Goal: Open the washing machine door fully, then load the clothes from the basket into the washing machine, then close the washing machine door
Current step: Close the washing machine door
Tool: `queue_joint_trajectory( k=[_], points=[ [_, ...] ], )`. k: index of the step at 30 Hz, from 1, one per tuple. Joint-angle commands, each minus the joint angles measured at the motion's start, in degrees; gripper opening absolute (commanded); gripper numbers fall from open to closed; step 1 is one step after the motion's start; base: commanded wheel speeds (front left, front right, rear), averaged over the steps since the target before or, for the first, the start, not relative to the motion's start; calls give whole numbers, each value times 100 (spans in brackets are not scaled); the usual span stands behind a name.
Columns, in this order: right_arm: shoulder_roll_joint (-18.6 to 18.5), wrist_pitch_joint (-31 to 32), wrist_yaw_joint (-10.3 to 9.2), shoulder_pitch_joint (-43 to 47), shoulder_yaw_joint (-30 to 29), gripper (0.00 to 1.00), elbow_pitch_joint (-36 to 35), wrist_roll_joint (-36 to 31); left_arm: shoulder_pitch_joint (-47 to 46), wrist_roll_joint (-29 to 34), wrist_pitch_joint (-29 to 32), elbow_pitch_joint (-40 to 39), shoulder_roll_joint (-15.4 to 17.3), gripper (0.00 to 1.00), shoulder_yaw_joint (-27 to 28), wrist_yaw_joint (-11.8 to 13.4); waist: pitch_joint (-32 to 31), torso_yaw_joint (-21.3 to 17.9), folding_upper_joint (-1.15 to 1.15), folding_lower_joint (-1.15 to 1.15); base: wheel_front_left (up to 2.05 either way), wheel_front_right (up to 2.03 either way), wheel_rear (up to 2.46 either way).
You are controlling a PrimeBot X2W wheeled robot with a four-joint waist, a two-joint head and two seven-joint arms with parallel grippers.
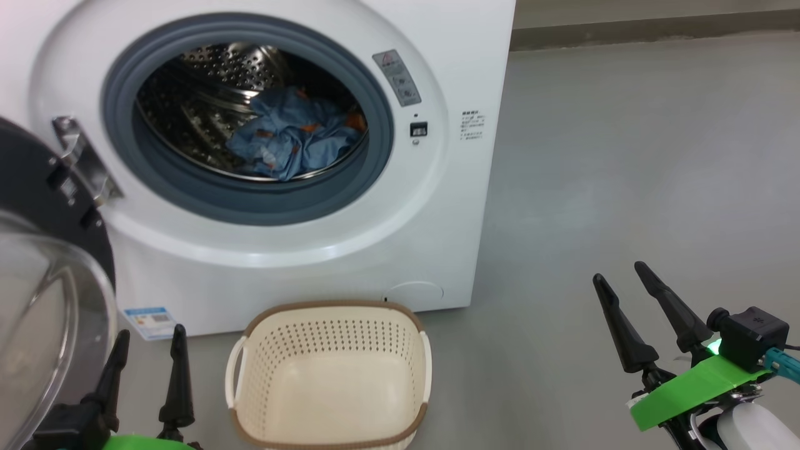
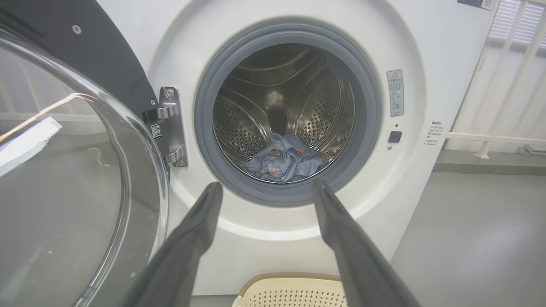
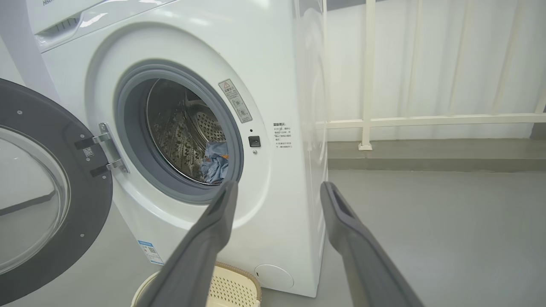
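Lying crumpled low in the perforated steel drum (image 1: 206, 94), the clothes (image 1: 294, 137), soft light blue fabric with orange-brown specks, are inside the washing machine (image 1: 437, 206), and the washing machine door (image 1: 37, 187) stands swung open on the left.
A thick grey rubber gasket (image 1: 369, 156) rings the round opening in the boxy white front; a shiny metal hinge (image 1: 81, 162) carries the door's glossy black rim and bulging clear glass bowl. The basket (image 1: 331, 312), cream perforated plastic with a brown rim band and rounded corners, sits on the smooth grey floor (image 1: 625, 156) just before the machine's lower front edge. The left gripper (image 1: 151, 331) beside the door and the right gripper (image 1: 619, 272) well right of the basket both have tapered dark fingers spread apart, holding nothing.
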Motion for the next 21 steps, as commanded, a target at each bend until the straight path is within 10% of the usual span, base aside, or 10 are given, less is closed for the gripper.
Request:
queue_joint_trajectory(
  k=[1,21],
  points=[
    [-140,-46,26,-93,65,100,-114,48,-111,65,-37,-87,119,100,191,-16,-3,1,0,0,-226,159,67],
    [-96,-46,26,-71,4,100,-119,38,-104,104,-37,-119,126,100,178,-22,1,17,0,0,-65,60,5]
  ],
)
